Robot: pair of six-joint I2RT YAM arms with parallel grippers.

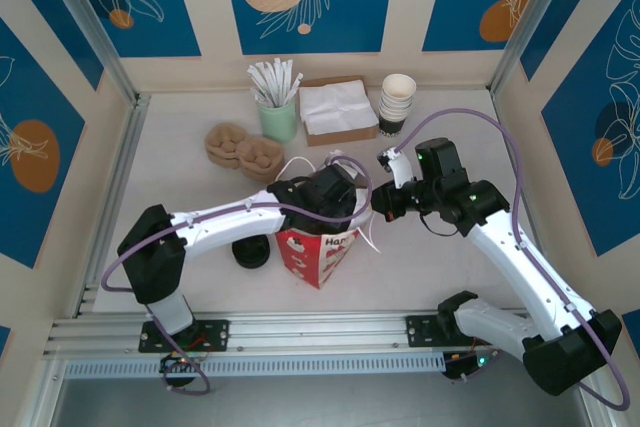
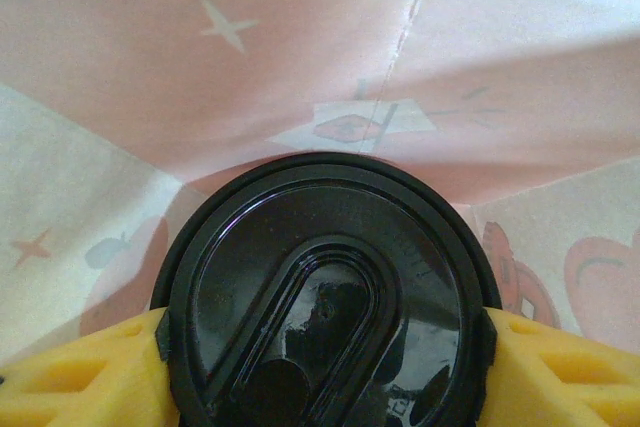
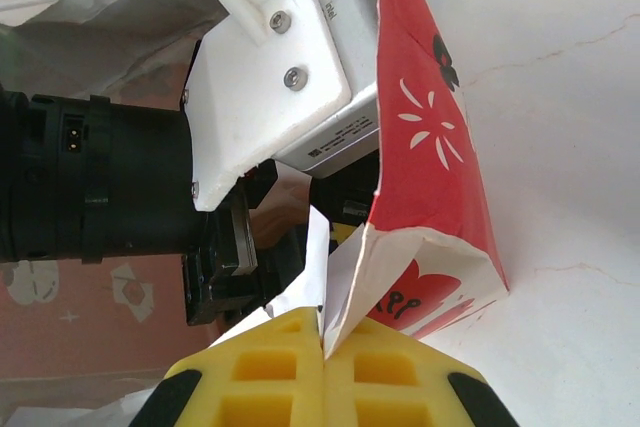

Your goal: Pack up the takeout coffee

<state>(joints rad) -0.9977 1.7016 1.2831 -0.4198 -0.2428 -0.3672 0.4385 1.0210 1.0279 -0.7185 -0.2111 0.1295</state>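
Your left gripper (image 2: 325, 367) has its jaws partly spread, with the yellow fingers (image 2: 90, 377) pressed against either side of the black lid of the coffee cup (image 2: 325, 277). The cup sits inside the red bag (image 1: 315, 252), with pink paper walls around it. Your right gripper (image 3: 323, 347) is closed tight, pinching the bag's upper edge. The bag rests on the table (image 1: 180, 147), with a loose black lid (image 1: 252, 252) just beside it.
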